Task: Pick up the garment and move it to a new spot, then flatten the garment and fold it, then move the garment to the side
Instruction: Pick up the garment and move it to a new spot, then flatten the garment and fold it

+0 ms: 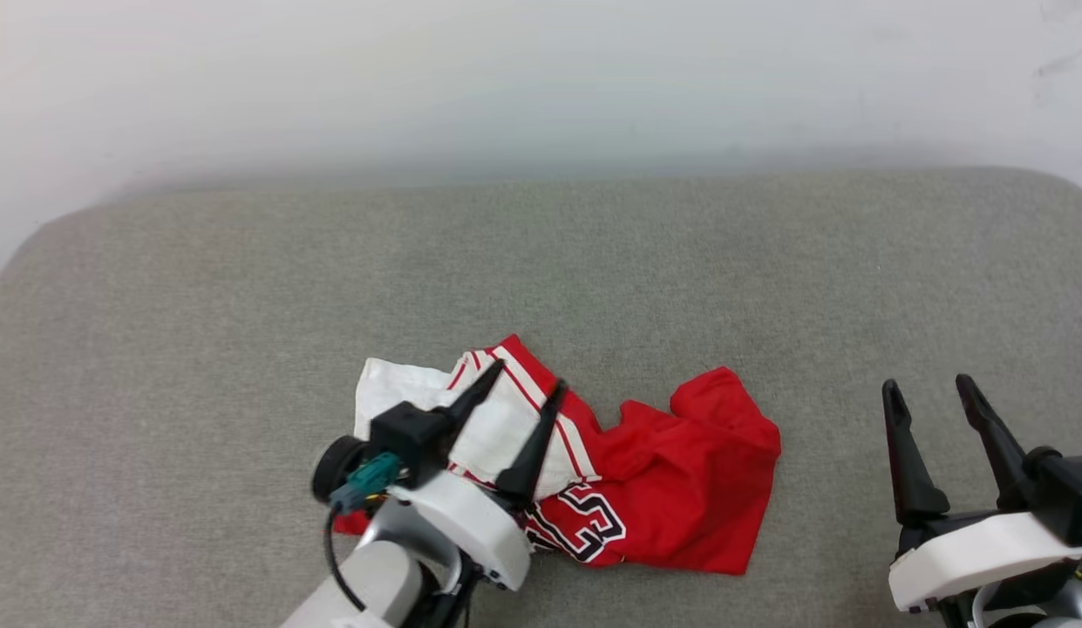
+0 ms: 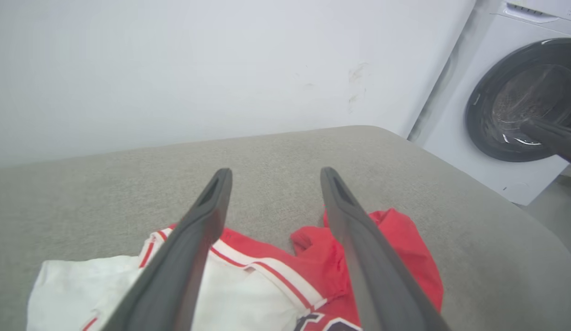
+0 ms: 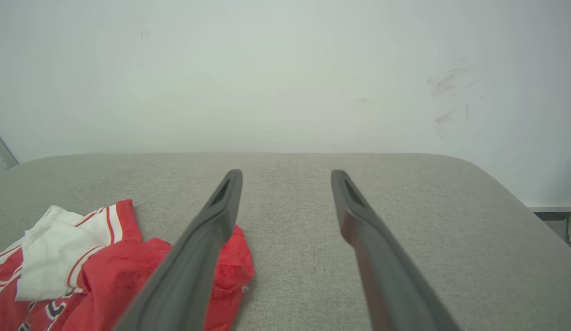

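Red garment (image 1: 671, 475) bunched amid bare cushion (image 1: 593, 262); left end effector (image 1: 528, 374) and right end effector (image 1: 926, 382) spread apart

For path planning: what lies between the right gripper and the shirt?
Bare grey cushion lies between the right gripper and the shirt, in the head view.

In front of me lies a broad grey fabric surface (image 1: 593, 262), woven and matte, with rounded far corners. Right behind it rises a plain white wall (image 1: 541, 78), evenly lit and without hard shadows. I see a few faint grey scuff marks (image 3: 446, 82) on it towards my right. Past the surface's right-hand corner stands a white washing machine (image 2: 455, 119), its round dark door (image 2: 515, 92) facing the room, on a pale grey floor (image 2: 550, 216).
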Robot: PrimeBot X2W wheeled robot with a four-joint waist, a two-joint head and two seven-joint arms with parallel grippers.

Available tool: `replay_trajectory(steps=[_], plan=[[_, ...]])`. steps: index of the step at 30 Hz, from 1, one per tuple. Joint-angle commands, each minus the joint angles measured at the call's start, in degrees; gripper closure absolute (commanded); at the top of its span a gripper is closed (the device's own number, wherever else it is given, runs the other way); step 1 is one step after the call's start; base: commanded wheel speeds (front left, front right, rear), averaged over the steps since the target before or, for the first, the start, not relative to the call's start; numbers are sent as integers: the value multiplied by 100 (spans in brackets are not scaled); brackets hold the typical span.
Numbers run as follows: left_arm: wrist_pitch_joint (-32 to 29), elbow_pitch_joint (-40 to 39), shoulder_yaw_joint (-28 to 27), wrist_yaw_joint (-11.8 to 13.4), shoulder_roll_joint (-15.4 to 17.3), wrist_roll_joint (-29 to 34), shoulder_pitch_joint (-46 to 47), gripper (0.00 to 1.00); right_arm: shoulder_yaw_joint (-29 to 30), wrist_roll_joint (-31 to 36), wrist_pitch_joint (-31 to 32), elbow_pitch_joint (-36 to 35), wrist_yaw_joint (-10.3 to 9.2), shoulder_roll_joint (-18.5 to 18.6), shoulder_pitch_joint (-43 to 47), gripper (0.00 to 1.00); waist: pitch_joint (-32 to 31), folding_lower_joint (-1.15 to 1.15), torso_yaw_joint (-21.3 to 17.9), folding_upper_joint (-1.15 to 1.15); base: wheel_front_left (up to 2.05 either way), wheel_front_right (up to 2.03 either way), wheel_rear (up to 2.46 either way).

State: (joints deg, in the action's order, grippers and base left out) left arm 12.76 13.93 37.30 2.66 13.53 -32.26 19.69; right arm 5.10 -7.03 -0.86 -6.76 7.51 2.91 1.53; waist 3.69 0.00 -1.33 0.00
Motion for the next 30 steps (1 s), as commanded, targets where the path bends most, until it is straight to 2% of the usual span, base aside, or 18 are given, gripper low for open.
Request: replay_trajectory(steps=[1,8,14,18,26,30], plan=[[39,-52,-70,62,47,22,-97,0,-1,22,20,-15,-4,-3,61,0,-125,0,104,0,0,0,0],[207,-265,-854,548,444,-118,-556,0,4,109,212,-135,-4,-3,329,0,-392,0,298,0,0,0,0],[236,-577,-1320,805,886,-4,-982,0,30,128,318,-219,-4,-3,480,0,-474,0,380,0,0,0,0],[242,-856,-1475,896,1039,24,-1260,0,-1,139,380,-246,-4,-3,553,0,-504,0,403,0,0,0,0],[227,-1174,-1446,967,1048,4,-1457,0,17,16,536,-145,-4,-2,551,0,-478,0,443,0,0,0,0],[200,-1259,-1406,964,1043,24,-1387,0,-174,-146,942,47,-4,-5,378,0,-406,0,484,0,0,0,0]])
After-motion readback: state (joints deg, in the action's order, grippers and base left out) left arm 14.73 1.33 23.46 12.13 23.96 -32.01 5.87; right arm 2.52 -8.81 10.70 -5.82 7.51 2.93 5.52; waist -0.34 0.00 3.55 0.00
